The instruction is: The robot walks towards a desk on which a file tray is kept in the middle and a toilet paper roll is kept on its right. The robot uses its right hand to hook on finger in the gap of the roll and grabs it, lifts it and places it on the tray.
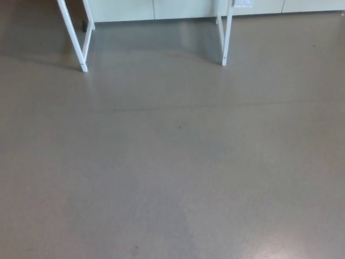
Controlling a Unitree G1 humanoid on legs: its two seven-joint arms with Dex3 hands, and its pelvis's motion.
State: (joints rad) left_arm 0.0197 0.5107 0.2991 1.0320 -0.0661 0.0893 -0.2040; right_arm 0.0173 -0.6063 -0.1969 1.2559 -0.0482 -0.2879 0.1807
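NO HANDS IN FRAME: neither the right hand nor the left hand shows in your head view, so you cannot tell whether their fingers are spread or pressed together. Nearest you lies only bare grey floor [172,172], with a pale glare at the near right corner. Far ahead stands the desk [223,32], seen only by its white legs: the left legs [75,38] at far left and the right legs [226,51] right of centre, with a pale wall [183,8] behind them. The desk top sits above the picture's edge, so the roll and the tray are not in view. By the task they should be up there, tray in the middle and roll to its right. You appear to be in the walk-up, well apart from the desk, with nothing grasped. The risks from here come from walking blind to the top. Drift left and the roll may end up beyond the right hand's reach. Close in too far and you may knock the legs and jolt the roll off. Stop short and the finger may miss the roll's gap. Lift the view before you reach.
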